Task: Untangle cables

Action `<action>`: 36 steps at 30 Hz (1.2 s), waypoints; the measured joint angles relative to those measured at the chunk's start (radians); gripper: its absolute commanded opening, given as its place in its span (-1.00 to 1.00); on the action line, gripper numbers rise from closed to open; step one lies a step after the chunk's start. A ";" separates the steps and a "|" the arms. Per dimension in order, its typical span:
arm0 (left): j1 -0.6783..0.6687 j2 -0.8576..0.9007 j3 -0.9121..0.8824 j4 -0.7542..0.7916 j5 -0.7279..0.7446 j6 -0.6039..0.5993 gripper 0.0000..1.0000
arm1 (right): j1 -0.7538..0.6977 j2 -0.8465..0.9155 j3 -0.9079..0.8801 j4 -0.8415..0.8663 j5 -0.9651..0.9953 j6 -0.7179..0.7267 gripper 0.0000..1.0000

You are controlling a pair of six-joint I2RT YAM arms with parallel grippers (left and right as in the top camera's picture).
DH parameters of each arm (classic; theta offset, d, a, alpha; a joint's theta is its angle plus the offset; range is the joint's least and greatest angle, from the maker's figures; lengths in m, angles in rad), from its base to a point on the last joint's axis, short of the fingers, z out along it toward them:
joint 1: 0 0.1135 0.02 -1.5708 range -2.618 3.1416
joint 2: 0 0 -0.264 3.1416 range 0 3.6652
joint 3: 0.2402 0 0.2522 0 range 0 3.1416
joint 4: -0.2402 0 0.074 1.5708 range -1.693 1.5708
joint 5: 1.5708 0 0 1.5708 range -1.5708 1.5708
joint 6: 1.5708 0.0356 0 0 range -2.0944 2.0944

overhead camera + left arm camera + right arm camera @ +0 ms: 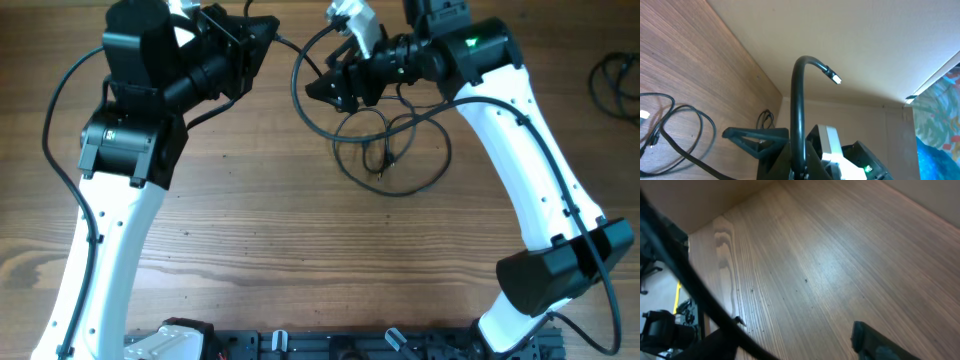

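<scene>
Loose loops of thin black cables [384, 158] lie on the wooden table [300, 250] at the back centre. My left gripper [262, 35] hangs above the back of the table, shut on one black cable [799, 110]. That strand arches up past the jaws to a small plug tip [836, 78]. In the overhead view the held strand [290, 45] runs right toward my right gripper [318, 90]. My right gripper [795, 347] is open, its fingers [875, 342] wide apart, with a black cable [695, 290] crossing its left finger. More loops [707, 120] rest on the wood below.
A separate bundle of black cords [615, 85] lies at the far right edge of the table. Both white arms reach in from the front corners. A dark fixture [300, 345] runs along the front edge.
</scene>
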 measured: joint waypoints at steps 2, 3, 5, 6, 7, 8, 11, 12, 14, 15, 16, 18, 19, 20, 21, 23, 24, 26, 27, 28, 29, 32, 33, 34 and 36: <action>0.015 0.000 0.000 0.000 0.009 -0.003 -0.90 | 0.001 0.000 0.000 -0.002 0.000 -0.011 -0.64; 0.021 0.000 0.000 0.000 0.012 -0.003 -0.87 | 0.001 0.000 0.000 -0.002 0.000 -0.011 -0.84; 0.030 0.000 0.000 0.000 0.016 -0.005 -0.85 | 0.001 0.000 0.000 -0.003 -0.001 0.001 -0.91; 0.032 0.000 0.000 0.001 0.016 -0.008 -0.86 | 0.001 0.000 0.000 -0.003 -0.003 0.008 -0.91; 0.032 0.000 0.000 0.001 0.016 -0.008 -0.85 | 0.001 0.000 0.000 -0.003 -0.003 0.017 -0.91; 0.033 0.000 0.000 0.001 0.016 -0.011 -0.85 | 0.001 0.000 0.000 -0.003 -0.005 0.024 -0.91; 0.034 0.000 0.000 0.002 0.019 -0.021 -0.81 | 0.001 0.000 0.000 -0.002 -0.010 0.052 -0.92; 0.034 0.000 0.000 0.004 0.020 -0.025 -0.71 | 0.001 0.000 0.000 -0.001 -0.010 0.068 -0.91; 0.034 0.000 0.000 0.000 0.023 -0.028 -0.21 | 0.001 0.000 0.000 0.006 -0.003 0.103 -0.91; 0.034 0.000 0.000 -0.011 0.025 -0.037 0.16 | 0.001 0.000 0.000 0.014 0.009 0.130 -0.92; 0.034 0.000 0.000 -0.023 0.026 -0.033 0.41 | 0.001 0.000 0.000 0.017 0.029 0.160 -0.92; 0.034 0.000 0.000 -0.080 -0.003 -0.037 0.81 | 0.001 0.000 0.000 0.016 0.103 0.241 -0.91; 0.034 0.000 0.000 -0.100 -0.019 -0.035 0.92 | -0.001 0.000 0.000 0.014 0.141 0.277 -0.92; 0.034 0.000 0.000 -0.139 -0.056 -0.025 0.96 | -0.005 -0.001 0.000 0.012 0.176 0.314 -0.92; 0.034 0.000 0.000 -0.172 -0.083 -0.005 0.97 | -0.012 -0.002 0.000 0.012 0.203 0.343 -0.91; 0.034 0.000 -0.002 -0.253 -0.188 0.061 0.98 | -0.060 -0.016 0.012 0.022 0.258 0.426 -0.91; 0.034 0.000 -0.001 -0.284 -0.215 0.089 0.98 | -0.087 -0.025 0.025 0.035 0.270 0.453 -0.91; 0.034 0.001 -0.002 -0.335 -0.251 0.138 0.98 | -0.148 -0.041 0.074 0.068 0.282 0.497 -0.92; 0.034 0.004 -0.002 -0.345 -0.267 0.166 0.98 | -0.196 -0.052 0.114 0.092 0.288 0.521 -0.91; 0.034 0.005 -0.002 -0.351 -0.276 0.186 0.99 | -0.247 -0.067 0.158 0.114 0.294 0.547 -0.91; 0.034 0.007 -0.002 -0.356 -0.285 0.204 0.99 | -0.282 -0.080 0.184 0.127 0.298 0.562 -0.91; 0.034 0.023 -0.002 -0.365 -0.298 0.234 0.99 | -0.389 -0.120 0.281 0.193 0.307 0.606 -0.91; 0.034 0.032 -0.002 -0.365 -0.298 0.240 0.99 | -0.411 -0.134 0.296 0.221 0.312 0.614 -0.91; 0.034 0.045 -0.002 -0.366 -0.301 0.246 0.98 | -0.427 -0.145 0.307 0.244 0.325 0.624 -0.91; 0.034 0.064 -0.002 -0.368 -0.305 0.250 1.00 | -0.438 -0.150 0.314 0.264 0.385 0.629 -0.91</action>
